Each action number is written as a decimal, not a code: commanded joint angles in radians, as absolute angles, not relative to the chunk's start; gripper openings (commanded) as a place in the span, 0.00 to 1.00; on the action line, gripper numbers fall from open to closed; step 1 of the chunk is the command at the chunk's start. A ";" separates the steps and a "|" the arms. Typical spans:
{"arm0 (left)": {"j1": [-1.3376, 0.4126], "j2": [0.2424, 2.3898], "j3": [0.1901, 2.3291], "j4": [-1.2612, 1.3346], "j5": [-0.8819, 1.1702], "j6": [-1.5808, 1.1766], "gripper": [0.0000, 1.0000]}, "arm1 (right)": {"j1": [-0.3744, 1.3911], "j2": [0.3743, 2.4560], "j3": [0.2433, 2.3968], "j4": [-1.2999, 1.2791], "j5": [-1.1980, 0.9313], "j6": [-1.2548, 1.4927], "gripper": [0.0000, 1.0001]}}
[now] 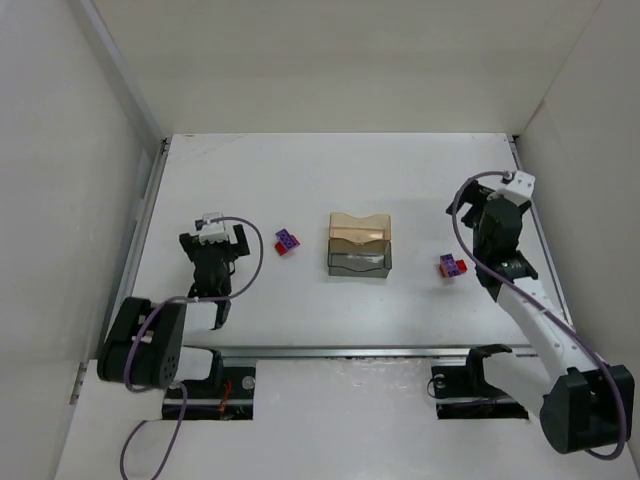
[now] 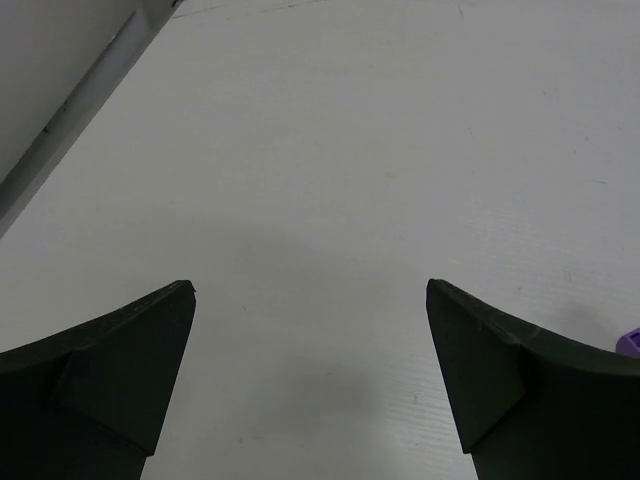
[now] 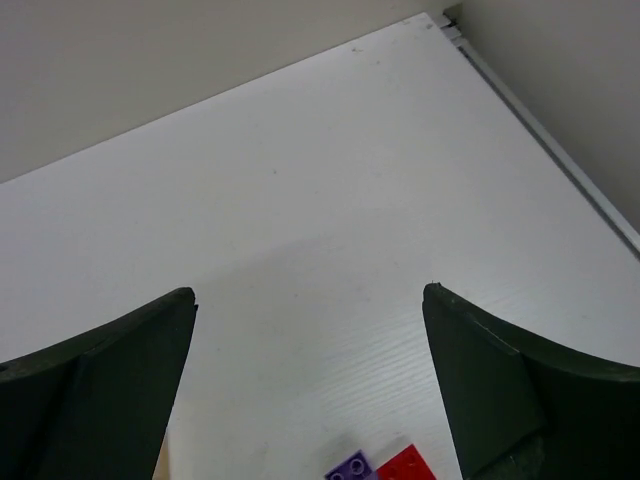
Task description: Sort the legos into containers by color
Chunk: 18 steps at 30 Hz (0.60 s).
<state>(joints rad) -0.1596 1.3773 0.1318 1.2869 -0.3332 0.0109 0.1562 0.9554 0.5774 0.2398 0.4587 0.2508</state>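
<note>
Two joined containers sit mid-table, the amber tray (image 1: pixel 357 226) behind the smoky grey tray (image 1: pixel 359 261). A purple-and-red lego pair (image 1: pixel 287 243) lies left of them. Only its purple corner (image 2: pixel 630 342) shows in the left wrist view. My left gripper (image 1: pixel 215 238) (image 2: pixel 310 290) stands open over bare table, left of that pair. A second lego pair (image 1: pixel 452 266) lies right of the trays. In the right wrist view its purple brick (image 3: pixel 350 468) and red brick (image 3: pixel 408 465) show at the bottom edge. My right gripper (image 1: pixel 488 222) (image 3: pixel 310 295) hangs open above and beyond it, holding nothing.
White walls enclose the table on the left, back and right. A metal rail (image 1: pixel 140 235) runs along the left edge, another (image 1: pixel 350 352) along the front by the arm bases. The table's far right corner (image 3: pixel 440 20) shows in the right wrist view.
</note>
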 commanded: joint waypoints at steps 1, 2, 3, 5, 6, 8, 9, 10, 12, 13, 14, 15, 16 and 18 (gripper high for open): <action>-0.187 1.200 0.301 1.069 -0.214 0.143 0.99 | 0.153 1.023 0.742 -0.165 0.344 0.350 1.00; -0.187 1.160 0.407 0.860 -0.078 0.272 0.99 | 0.153 1.093 0.812 -0.214 0.310 0.350 1.00; -0.196 1.160 0.566 0.675 0.057 0.322 0.99 | 0.153 1.173 0.887 -0.307 0.243 0.350 1.00; -0.196 1.170 0.691 0.560 0.049 0.327 0.99 | 0.153 1.252 0.960 -0.397 0.209 0.350 1.00; -0.196 1.204 0.750 0.498 0.034 0.359 0.99 | 0.153 1.291 0.994 -0.440 0.209 0.359 1.00; -0.205 1.238 0.898 0.311 0.043 0.431 0.99 | 0.143 1.347 1.060 -0.546 0.218 0.368 1.00; -0.206 1.250 0.935 0.254 0.052 0.477 0.99 | 0.143 1.379 1.069 -0.569 0.218 0.368 1.00; -0.206 1.271 0.971 0.194 0.093 0.492 0.99 | 0.134 1.379 1.069 -0.587 0.218 0.368 1.00; -0.216 1.281 1.049 0.021 0.170 0.524 0.99 | 0.094 1.390 1.036 -0.597 0.184 0.368 1.00; -0.216 1.281 1.060 -0.016 0.251 0.538 0.99 | 0.071 1.390 1.019 -0.597 0.169 0.368 1.00; -0.225 1.272 1.060 -0.040 0.280 0.538 0.99 | 0.043 1.390 1.002 -0.588 0.149 0.368 0.98; -0.225 1.272 1.060 -0.054 0.307 0.538 0.99 | -0.003 1.405 0.987 -0.578 0.117 0.368 0.96; -0.235 1.272 1.049 -0.054 0.322 0.513 0.99 | -0.024 1.434 0.976 -0.578 0.117 0.359 0.96; -0.235 1.272 1.034 -0.017 0.331 0.416 0.99 | -0.043 1.480 0.976 -0.578 0.054 0.341 0.90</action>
